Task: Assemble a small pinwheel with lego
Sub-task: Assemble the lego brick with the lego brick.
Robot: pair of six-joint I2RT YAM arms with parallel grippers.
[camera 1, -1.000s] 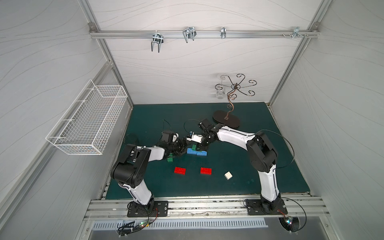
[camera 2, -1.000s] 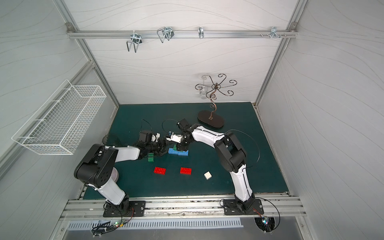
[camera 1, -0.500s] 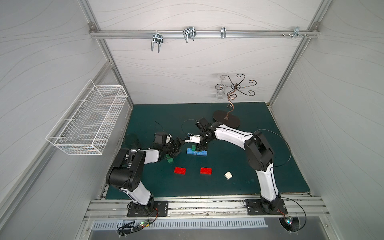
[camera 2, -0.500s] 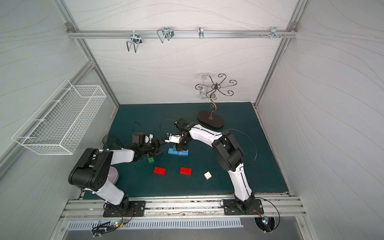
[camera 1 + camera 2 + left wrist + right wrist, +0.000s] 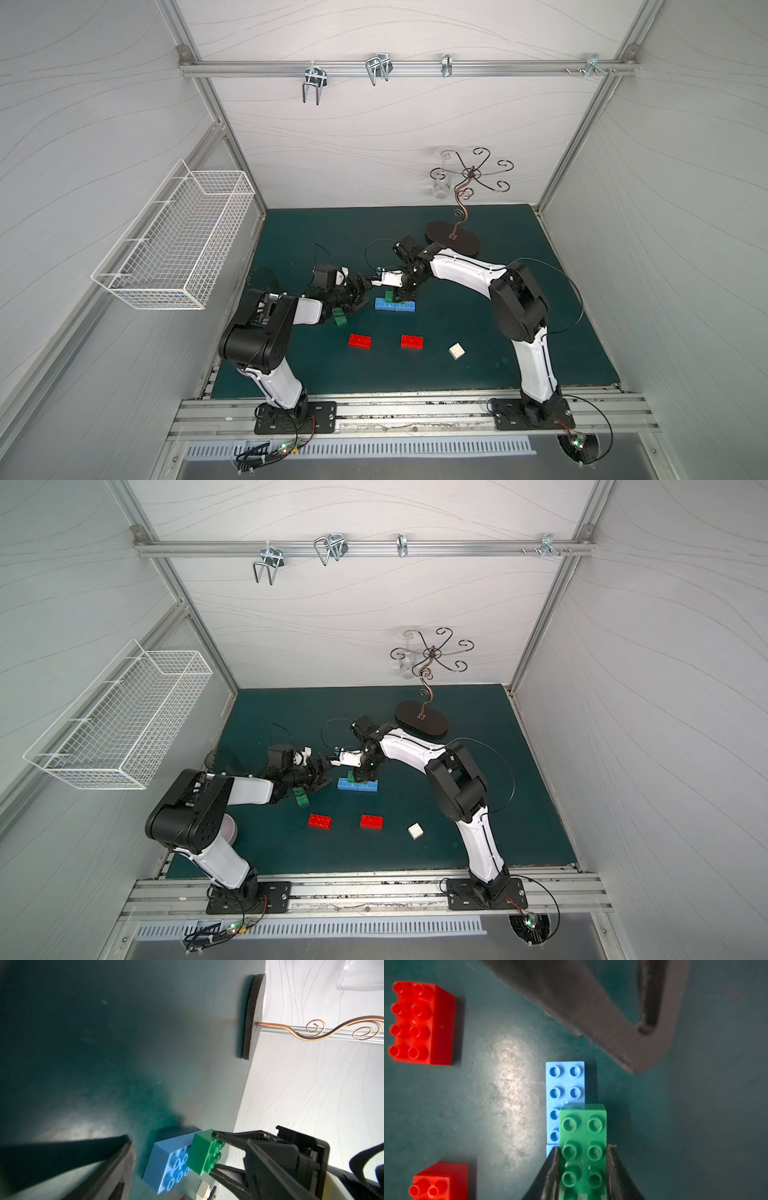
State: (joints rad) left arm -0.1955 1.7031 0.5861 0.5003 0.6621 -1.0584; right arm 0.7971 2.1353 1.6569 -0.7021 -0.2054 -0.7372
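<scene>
Green brick (image 5: 582,1122): right gripper (image 5: 583,1148) is clamping it over blue bricks (image 5: 564,1082), closest in right wrist view
Left gripper (image 5: 360,296): gaping empty beside them
Second green brick (image 5: 340,320): lying loose, showing in top views only

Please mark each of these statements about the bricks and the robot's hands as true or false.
1. The right hand grips a green studded plastic brick. True.
2. The two red studded bricks are stacked on each other. False: they lie apart on the dark green mat.
3. The small white square brick sits on the light blue studded bricks. False: it lies alone on the mat.
4. The left hand is open. True.
</scene>
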